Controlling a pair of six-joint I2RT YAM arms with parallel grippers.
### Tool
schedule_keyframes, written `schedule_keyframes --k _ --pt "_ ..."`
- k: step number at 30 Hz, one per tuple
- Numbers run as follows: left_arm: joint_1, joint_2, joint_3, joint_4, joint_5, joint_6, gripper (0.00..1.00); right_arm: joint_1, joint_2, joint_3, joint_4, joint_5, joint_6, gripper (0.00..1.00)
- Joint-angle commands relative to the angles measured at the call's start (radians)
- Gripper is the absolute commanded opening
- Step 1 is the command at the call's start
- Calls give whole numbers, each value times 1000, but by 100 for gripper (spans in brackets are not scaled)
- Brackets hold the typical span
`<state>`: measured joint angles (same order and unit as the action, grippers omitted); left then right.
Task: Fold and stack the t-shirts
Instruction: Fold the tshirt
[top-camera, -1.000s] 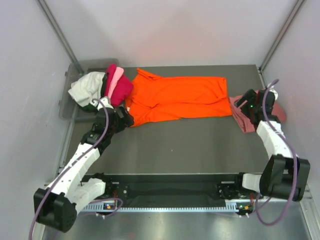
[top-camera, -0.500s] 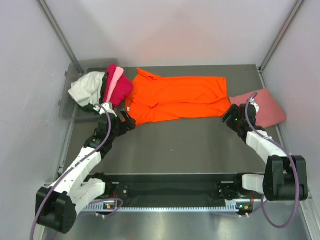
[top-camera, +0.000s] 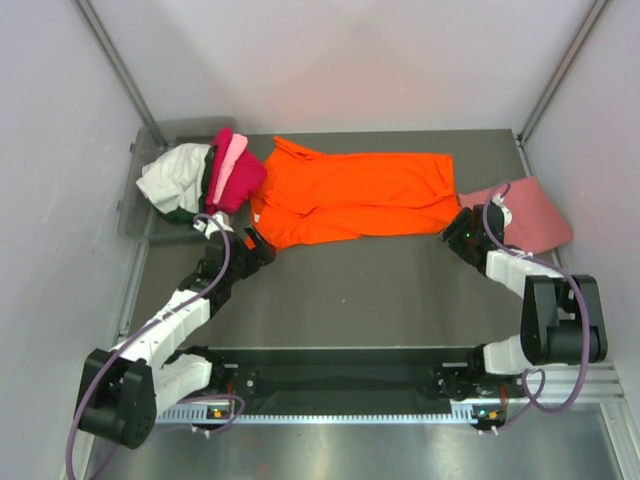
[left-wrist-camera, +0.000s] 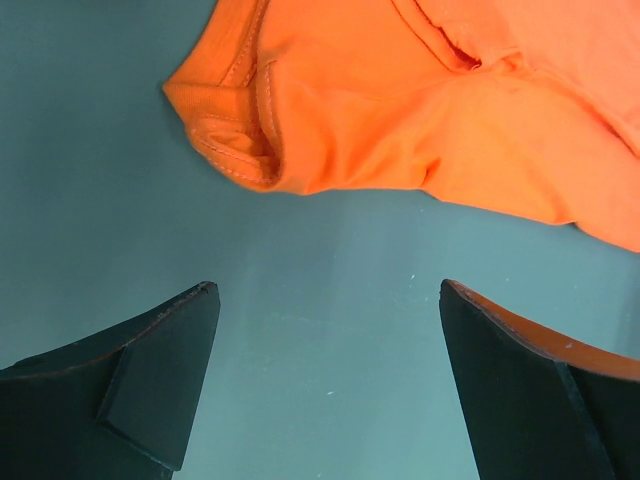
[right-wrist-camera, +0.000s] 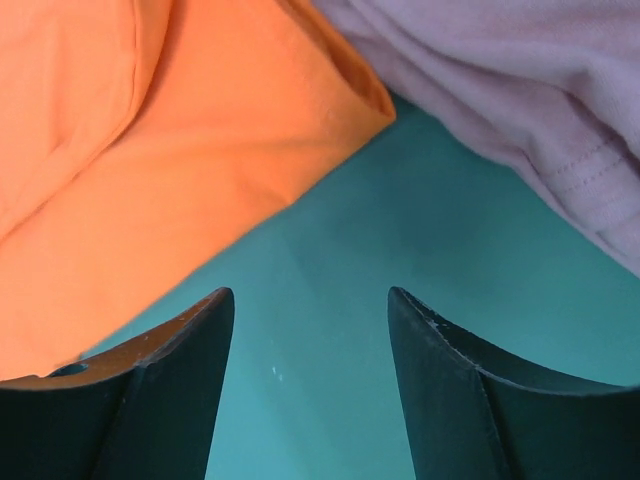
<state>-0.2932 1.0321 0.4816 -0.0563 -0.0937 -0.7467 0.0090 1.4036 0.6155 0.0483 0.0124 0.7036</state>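
Note:
The bright orange t-shirt (top-camera: 355, 195) lies folded lengthwise across the back of the table. My left gripper (top-camera: 262, 243) is open and empty just short of its near left corner (left-wrist-camera: 240, 150). My right gripper (top-camera: 455, 229) is open and empty just short of its near right corner (right-wrist-camera: 340, 90). The salmon-pink t-shirt (top-camera: 525, 215) lies folded at the right, and shows beside the orange corner in the right wrist view (right-wrist-camera: 520, 90). Magenta (top-camera: 235, 175), light pink and white (top-camera: 175, 175) shirts are heaped at the back left.
A grey plastic bin (top-camera: 135, 200) at the back left holds the heaped shirts. White walls with metal posts close the table on three sides. The dark table surface (top-camera: 370, 290) stretches in front of the orange shirt.
My right gripper has left the salmon-pink shirt and moved left to the orange shirt's near right corner. My left gripper has shifted slightly right toward the near left corner.

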Motion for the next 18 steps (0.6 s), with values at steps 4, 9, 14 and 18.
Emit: schedule_keyframes --k 4,9,14,18 --pt "3 -1 -12 122 -47 -39 94 -1 89 36 169 92 106 61" --pt "3 0 -5 125 -66 -29 94 -1 179 90 162 124 137 59" --pt "5 20 26 101 -86 -19 93 -1 210 113 159 204 181 57" --pt "5 32 51 73 -90 -14 93 -1 222 171 93 267 188 54"
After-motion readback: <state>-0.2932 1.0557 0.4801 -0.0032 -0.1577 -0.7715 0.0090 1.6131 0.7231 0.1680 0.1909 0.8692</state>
